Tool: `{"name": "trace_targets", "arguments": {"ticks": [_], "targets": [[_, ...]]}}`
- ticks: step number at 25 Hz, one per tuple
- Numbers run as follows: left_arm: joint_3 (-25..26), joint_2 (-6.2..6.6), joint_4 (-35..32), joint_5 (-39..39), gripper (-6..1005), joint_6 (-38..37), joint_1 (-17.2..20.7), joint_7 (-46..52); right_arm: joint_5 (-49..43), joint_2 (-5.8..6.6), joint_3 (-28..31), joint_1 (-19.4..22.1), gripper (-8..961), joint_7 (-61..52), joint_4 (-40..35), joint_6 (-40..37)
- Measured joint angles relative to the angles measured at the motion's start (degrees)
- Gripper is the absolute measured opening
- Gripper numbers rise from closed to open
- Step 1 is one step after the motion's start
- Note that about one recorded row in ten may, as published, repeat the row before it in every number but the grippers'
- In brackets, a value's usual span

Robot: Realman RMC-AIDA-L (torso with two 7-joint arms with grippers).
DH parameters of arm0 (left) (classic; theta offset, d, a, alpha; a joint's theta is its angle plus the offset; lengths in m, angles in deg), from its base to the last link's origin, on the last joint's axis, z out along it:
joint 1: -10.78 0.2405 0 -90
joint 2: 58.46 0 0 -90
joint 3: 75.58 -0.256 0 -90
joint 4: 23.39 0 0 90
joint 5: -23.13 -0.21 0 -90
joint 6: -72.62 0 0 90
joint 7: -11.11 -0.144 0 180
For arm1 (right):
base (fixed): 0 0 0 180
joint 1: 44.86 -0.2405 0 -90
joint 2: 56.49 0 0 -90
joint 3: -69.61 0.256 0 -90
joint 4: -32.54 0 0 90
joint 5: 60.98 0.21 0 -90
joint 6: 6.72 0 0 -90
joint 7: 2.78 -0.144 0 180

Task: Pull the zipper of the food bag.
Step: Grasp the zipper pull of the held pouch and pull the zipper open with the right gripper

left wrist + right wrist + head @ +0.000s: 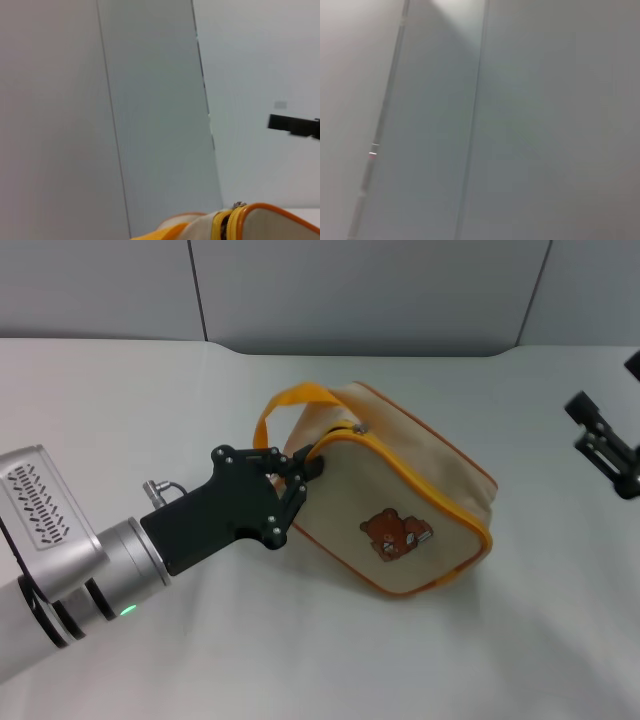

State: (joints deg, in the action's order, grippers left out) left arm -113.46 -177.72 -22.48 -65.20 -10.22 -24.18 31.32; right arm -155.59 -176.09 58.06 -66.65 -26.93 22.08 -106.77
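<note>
The food bag (400,505) lies on the white counter (300,660) with its bear patch (395,533) facing up toward the head camera. Its long axis runs diagonally: one end, carrying the yellow-orange strap loop (290,405), points toward the robot's left and away from it, and the other end points toward the robot's right and nearer to it. The zipper (420,465) follows the upper edge of the patched face along that same diagonal, and a small silver metal piece (359,427) sits on it at the strap-loop end.

The left end effector (305,468) is at the strap-loop end of the bag, its black fingers (296,456) pressed against the bag's corner just below the loop. They look drawn together on the bag's edge there, but what exactly they pinch cannot be made out. The left arm reaches in low from the robot's left, forearm slanting up toward the bag, wrist nearly level with the counter. In the left wrist view the bag's zipper edge (227,227) shows close by, with a silver piece at its top.

The right end effector (605,445) hangs well apart from the bag, off to the robot's right above the counter; it is open.
</note>
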Motion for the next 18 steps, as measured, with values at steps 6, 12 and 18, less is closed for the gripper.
{"name": "trace_targets", "arguments": {"ticks": [6, 12, 18], "targets": [[-0.26, 0.00, -2.37, -0.63, 57, -2.35, -0.37, 0.00, 1.28, -0.13, -0.21, -4.23, 735, 34.92, 15.40, 6.04], [-0.27, 0.00, -2.42, -0.66, 57, -2.47, -0.56, 0.00, -1.02, -0.29, 0.00, -5.94, 735, 62.97, 26.40, 11.74], [-0.17, 0.00, -2.45, -0.70, 58, -2.51, -0.65, 0.00, -2.14, -0.29, 0.15, -6.23, 734, 72.12, 29.22, 12.52]]}}
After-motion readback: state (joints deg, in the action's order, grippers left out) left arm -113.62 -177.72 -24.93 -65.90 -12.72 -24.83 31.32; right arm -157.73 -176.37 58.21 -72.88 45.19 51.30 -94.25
